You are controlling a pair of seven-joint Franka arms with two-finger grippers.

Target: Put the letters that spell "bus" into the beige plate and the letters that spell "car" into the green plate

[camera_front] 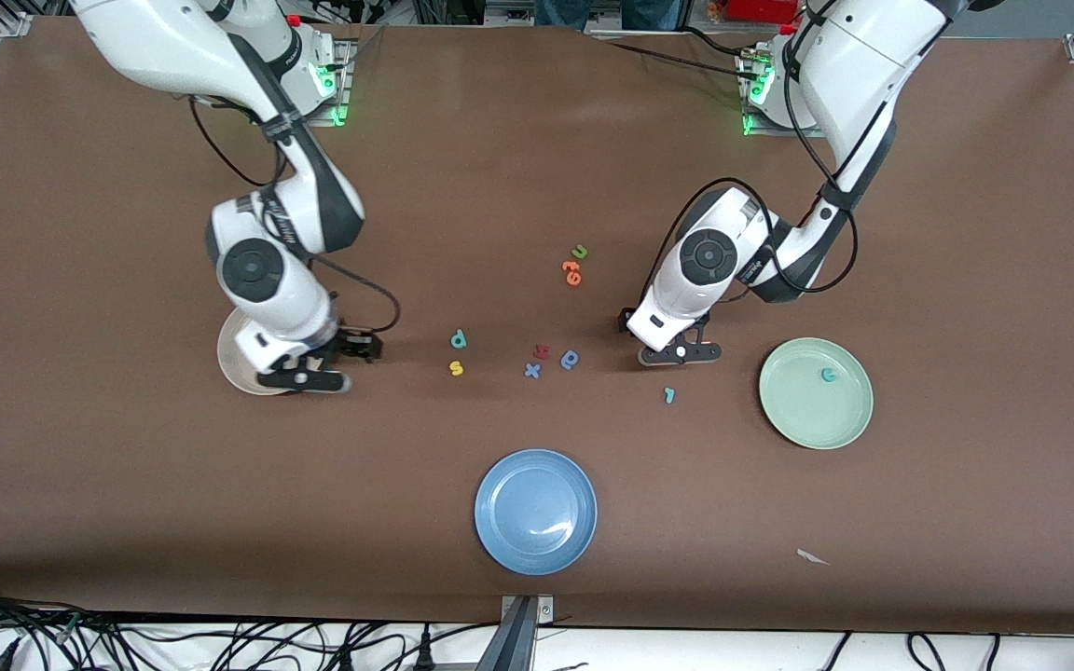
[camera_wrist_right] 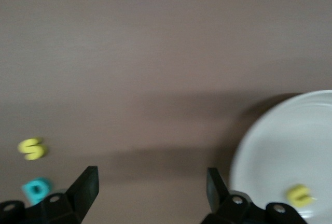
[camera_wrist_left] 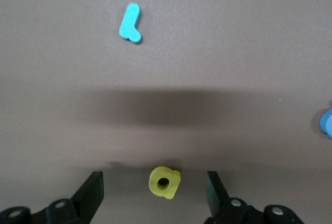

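My left gripper is open and low over the table, with the yellow a lying between its fingers, untouched. The arm hides the a in the front view. The teal r lies nearer the front camera. The green plate holds the teal c. My right gripper is open and holds nothing, just off the rim of the beige plate. In that plate lies the yellow u. The teal b and yellow s lie mid-table.
A blue plate sits near the front edge. A red letter, a blue x and a blue round letter cluster mid-table. An orange letter and a green u lie farther back.
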